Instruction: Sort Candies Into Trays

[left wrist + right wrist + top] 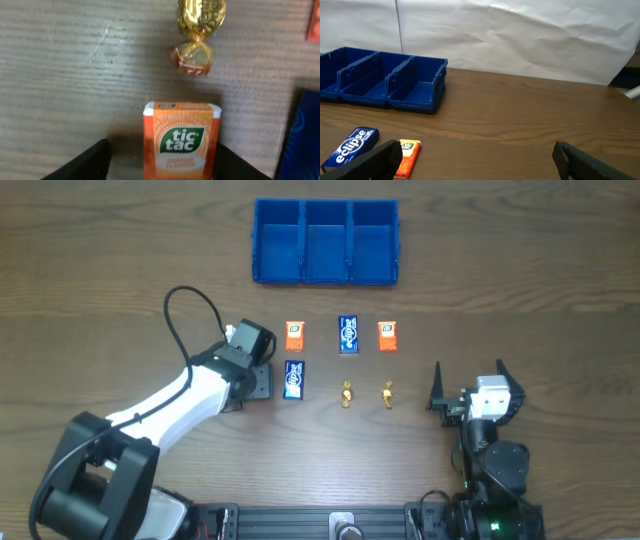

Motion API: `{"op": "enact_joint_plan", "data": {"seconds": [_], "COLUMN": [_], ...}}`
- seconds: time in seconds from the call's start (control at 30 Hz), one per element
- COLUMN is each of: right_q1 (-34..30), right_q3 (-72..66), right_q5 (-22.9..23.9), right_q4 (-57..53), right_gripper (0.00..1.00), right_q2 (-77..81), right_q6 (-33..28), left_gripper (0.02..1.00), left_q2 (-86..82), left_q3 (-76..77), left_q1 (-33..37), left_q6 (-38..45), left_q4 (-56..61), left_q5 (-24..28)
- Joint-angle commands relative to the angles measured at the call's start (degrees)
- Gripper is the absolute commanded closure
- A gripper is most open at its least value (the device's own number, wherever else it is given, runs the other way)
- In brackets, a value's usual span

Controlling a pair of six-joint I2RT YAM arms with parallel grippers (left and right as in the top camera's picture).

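The left gripper (161, 149) is spread wide, its fingers either side of an orange mint box (181, 142) lying near the middle of the desk (60, 75). A gold-wrapped candy (197, 35) lies just beyond. The right gripper (480, 162) hangs released near the desk's right edge. The blue three-compartment tray (441, 85) sits toward the far edge.

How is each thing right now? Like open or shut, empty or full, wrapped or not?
Blue tray, all three compartments empty.
Left claw, open, fingers either side of the orange mint box.
Orange mint box, flat on the table.
Second orange mint box, flat on the table.
Blue gum pack, flat on the table.
Second blue gum pack, flat on the table.
Gold candy, wrapped.
Second gold candy, wrapped.
Right claw, open, holding nothing.
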Motion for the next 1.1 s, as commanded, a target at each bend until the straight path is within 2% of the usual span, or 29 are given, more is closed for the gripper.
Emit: {"op": "enact_joint_plan", "data": {"seconds": [0.03,0.27,0.43,0.57,0.73,0.9,1.03,1.1], "right_q1": [-0.33,-0.33,-0.33,-0.33,-0.33,-0.33,-0.33,-0.33], "right_q3": [-0.17,-0.17,-0.17,-0.20,-0.17,-0.17,-0.17,-0.17], "right_q5": [-0.22,-0.22,-0.22,-0.22,-0.22,-0.22,-0.22,-0.22], "right_q4": [-0.20,-0.20,-0.17,-0.20,-0.20,-0.20,-0.20,-0.20], "right_gripper": [0.003,0.003,0.003,0.003,0.003,0.003,0.003,0.003], "right_q2": [-0.42,-0.42,-0.42,-0.42,-0.42,-0.42,-0.42,-0.42], "right_q6": [-0.55,-0.55,-0.55,-0.55,-0.55,-0.55,-0.55,-0.55], "left_gripper": [0.498,0.643,0.665,0.680,0.680,0.671,0.676,0.676], "left_q2": [2.03,2.12,1.07,-1.84,-0.96,8.55,19.93,27.45], "left_q3": [0.17,0.17,1.36,7.96,25.77,47.63,64.74,73.96], "left_q1": [0.07,0.07,-0.61,-1.05,-0.81,0.70,3.45,5.27], "left_q6": [0.79,0.76,0.50,0.52,2.49,6.12,7.76,9.53], "left_q4": [0.22,1.38,1.33,-2.49,-9.81,-16.68,-22.36,-24.41], "left_q5": [0.00,1.11,1.66,-0.13,-4.98,-8.09,-7.30,-4.52]}}
